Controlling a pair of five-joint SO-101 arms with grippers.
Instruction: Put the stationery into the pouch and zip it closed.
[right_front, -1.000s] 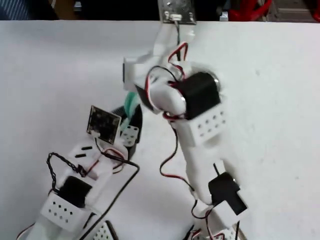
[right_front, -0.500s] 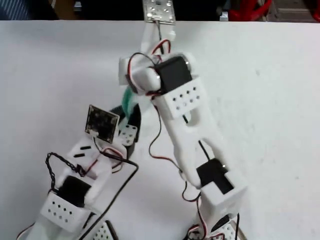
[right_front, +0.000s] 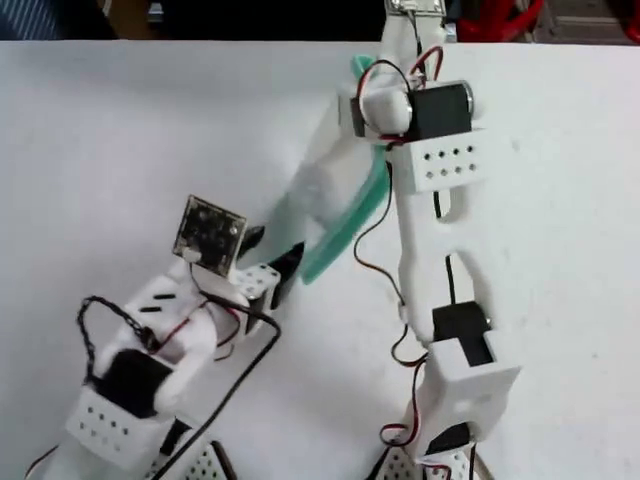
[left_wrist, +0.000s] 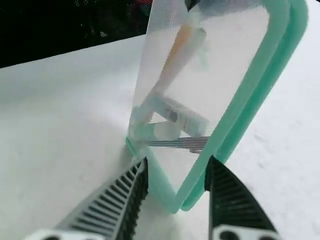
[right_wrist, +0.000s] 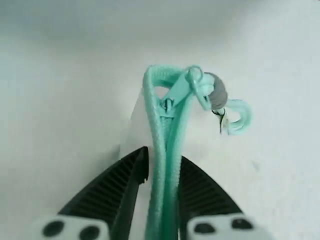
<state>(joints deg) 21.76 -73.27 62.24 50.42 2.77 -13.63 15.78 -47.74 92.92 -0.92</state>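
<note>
A clear pouch with a mint-green zipper edge hangs tilted above the table between the two arms. In the left wrist view the pouch holds an orange pencil and a white eraser-like piece. Its lower corner sits between the fingers of my left gripper, which stands open around it. My right gripper is shut on the pouch's zipper edge just below the zipper pull and its green loop. From above, the left gripper is at the pouch's low end.
The white table lies bare to the left and right of the arms. The right arm stretches toward the table's far edge. The left arm's body and cables fill the near left corner.
The right arm swung right and toward the far edge, drawing the pouch up with it. The pouch now hangs stretched out in plain sight. The left arm shifted slightly.
</note>
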